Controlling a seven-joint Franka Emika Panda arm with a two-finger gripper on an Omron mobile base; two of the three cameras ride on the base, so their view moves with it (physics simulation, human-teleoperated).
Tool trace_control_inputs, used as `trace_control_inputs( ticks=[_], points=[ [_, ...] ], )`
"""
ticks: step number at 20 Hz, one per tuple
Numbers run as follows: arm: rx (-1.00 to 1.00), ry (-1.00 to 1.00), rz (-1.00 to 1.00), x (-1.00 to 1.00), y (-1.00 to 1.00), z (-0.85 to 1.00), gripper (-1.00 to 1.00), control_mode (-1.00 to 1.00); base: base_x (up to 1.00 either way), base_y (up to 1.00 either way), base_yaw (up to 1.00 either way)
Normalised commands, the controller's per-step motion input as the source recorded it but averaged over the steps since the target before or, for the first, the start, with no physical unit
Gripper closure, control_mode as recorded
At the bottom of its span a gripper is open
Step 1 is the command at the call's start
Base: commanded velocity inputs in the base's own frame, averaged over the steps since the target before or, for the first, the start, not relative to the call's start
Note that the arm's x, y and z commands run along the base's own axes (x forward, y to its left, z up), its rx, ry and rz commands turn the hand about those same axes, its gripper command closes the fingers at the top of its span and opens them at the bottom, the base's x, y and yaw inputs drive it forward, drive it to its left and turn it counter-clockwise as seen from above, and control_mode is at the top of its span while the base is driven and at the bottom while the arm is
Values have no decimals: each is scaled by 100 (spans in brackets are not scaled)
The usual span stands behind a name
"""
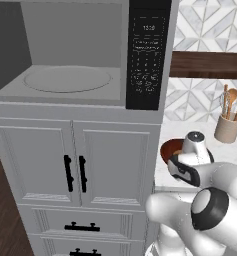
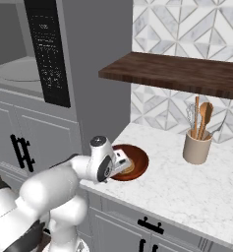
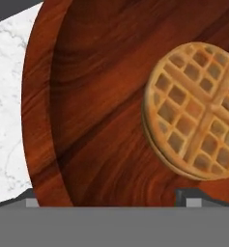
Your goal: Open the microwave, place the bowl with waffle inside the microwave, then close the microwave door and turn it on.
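Where the marble counter [image 2: 187, 182] meets grey cabinet [image 1: 90, 50], the hand [image 3: 111, 200] straddles the bowl [image 3: 96, 120] rim, spread.

Close view into the bowl [image 3: 101, 120], its glossy reddish-brown wooden interior sloping down from the curved rim at left. The waffle [image 3: 195, 111] is lying inside, toward the right, its grid pattern facing the camera. White marble countertop [image 3: 7, 111] is showing beyond the bowl's left rim.
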Motion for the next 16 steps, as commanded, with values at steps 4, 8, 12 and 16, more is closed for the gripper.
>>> trace_control_inputs(
  ticks=[4,8,12,16],
  points=[
    [0,0,0,0,0,-20,100,-100,0,0,0],
    [0,-2,3,0,0,-14,100,-100,0,0,0],
    [0,-7,3,0,0,-5,100,-100,0,0,0],
    [0,-15,0,-26,0,0,100,-100,0,0,0]
  ],
)
